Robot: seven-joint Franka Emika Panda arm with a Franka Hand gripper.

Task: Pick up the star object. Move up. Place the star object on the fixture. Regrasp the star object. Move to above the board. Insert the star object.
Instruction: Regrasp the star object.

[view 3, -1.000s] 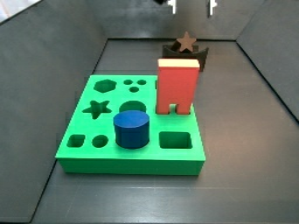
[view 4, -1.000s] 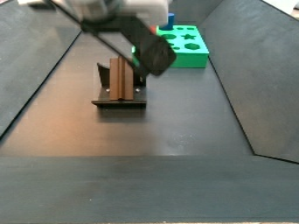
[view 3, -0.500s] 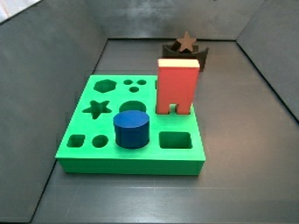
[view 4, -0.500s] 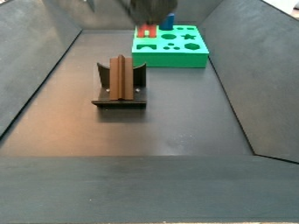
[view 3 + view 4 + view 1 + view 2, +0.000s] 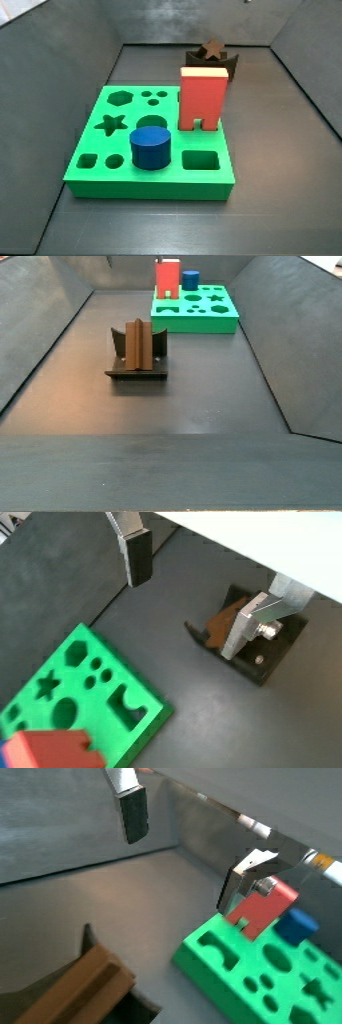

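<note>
Empty pincer (image 5: 194, 587), absent from side views

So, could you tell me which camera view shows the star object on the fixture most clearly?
A side view shows the star object best, standing whole in the fixture. The other side view shows only its tip behind the red block. The wrist views catch parts of it, past the open gripper high above.

no readable text, labels, numbers or signs anywhere

Red block (image 5: 203, 97) and blue cylinder (image 5: 150, 149), both upright in holes of a green slab.
</note>
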